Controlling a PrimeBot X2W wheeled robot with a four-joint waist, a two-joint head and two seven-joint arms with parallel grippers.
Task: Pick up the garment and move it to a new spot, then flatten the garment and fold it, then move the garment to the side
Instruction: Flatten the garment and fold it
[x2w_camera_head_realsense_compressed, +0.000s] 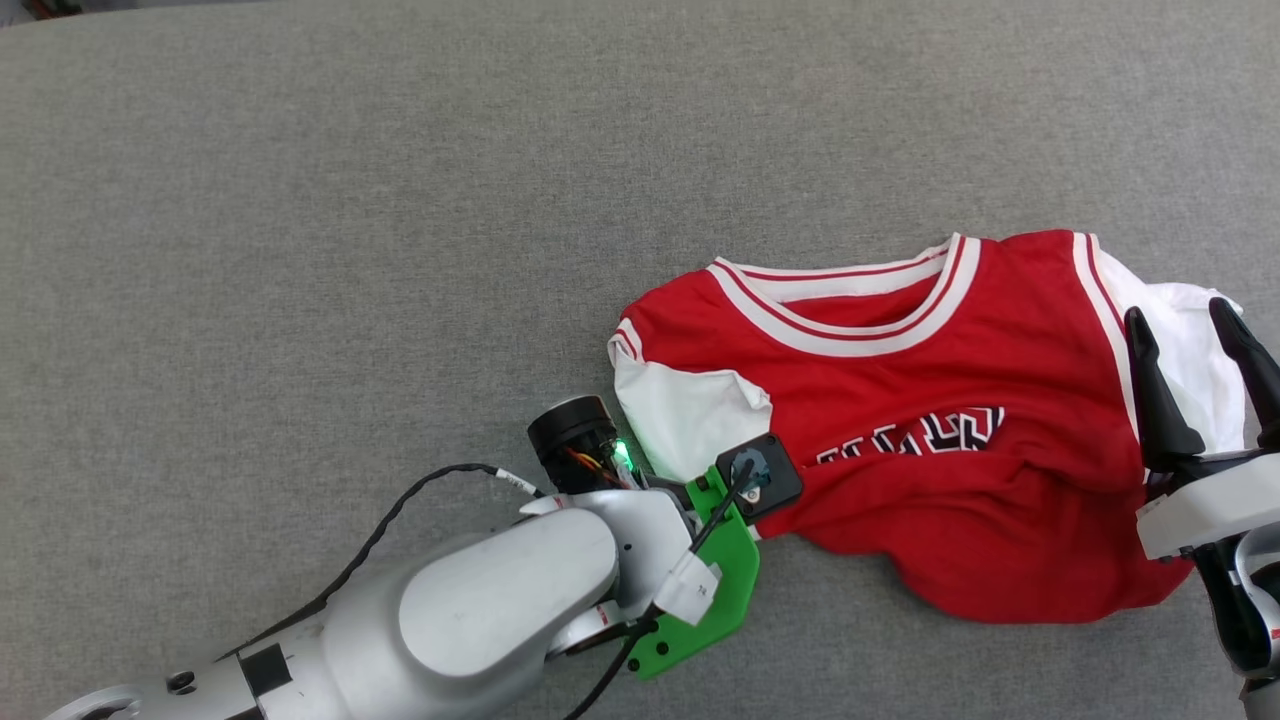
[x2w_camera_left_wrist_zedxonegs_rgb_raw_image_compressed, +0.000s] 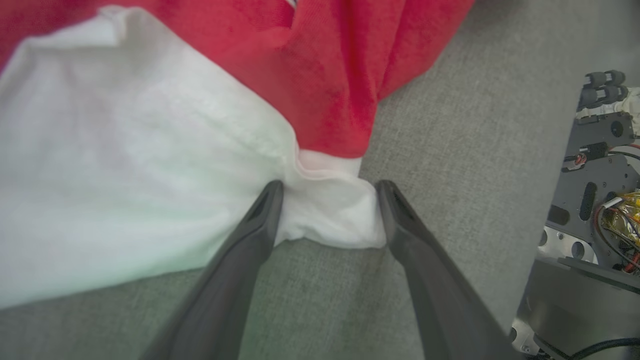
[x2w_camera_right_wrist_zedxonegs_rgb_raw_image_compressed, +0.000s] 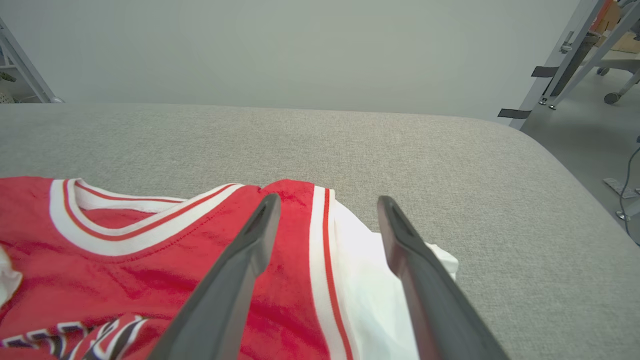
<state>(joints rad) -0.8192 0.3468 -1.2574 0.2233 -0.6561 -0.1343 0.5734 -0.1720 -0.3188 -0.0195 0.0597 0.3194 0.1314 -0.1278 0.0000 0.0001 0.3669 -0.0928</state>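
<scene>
Black, white-outlined lettering (x2w_camera_head_realsense_compressed: 915, 437) across the garment (x2w_camera_head_realsense_compressed: 880, 390) (half lost in a crease), no word legible

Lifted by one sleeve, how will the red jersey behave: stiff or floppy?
Probably floppy: the garment lies rumpled, its hem bunched. Lifted at the white sleeve that lies between the fingers of the open left gripper, it would likely drape and drag. It looks like light, thin cloth.
</scene>
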